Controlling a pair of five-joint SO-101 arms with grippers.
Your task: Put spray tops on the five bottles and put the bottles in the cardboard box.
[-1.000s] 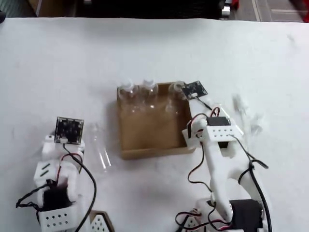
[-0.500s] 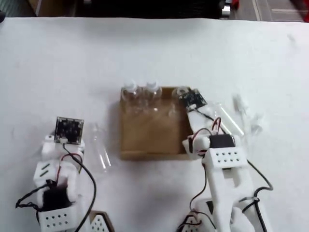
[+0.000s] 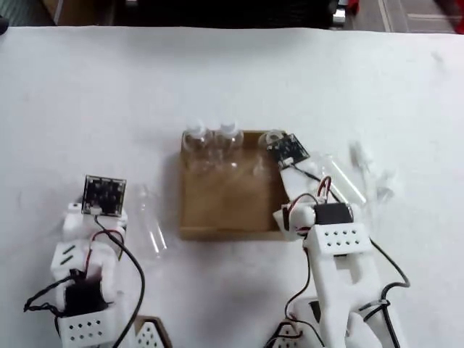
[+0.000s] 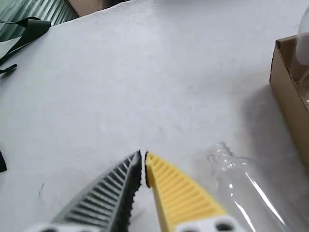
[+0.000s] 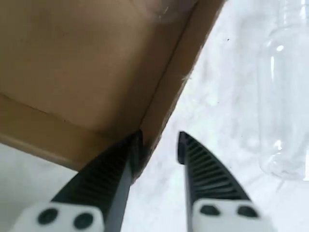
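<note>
While parted (slightly), right gripper (image 5: 159, 137) astride cardboard box (image 5: 176, 72) wall

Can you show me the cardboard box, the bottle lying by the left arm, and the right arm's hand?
cardboard box (image 3: 228, 232), high view, on its near wall.
bottle (image 4: 245, 187), left wrist view, on its clear body.
right hand (image 5: 159, 140), right wrist view, midway between its two fingertips.

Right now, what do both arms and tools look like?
The left arm and right arm: white shells, black motors, hole grids, red and black cables. The left tool has one grey, one yellow ribbed finger; the right tool two black ribbed fingers.
</note>
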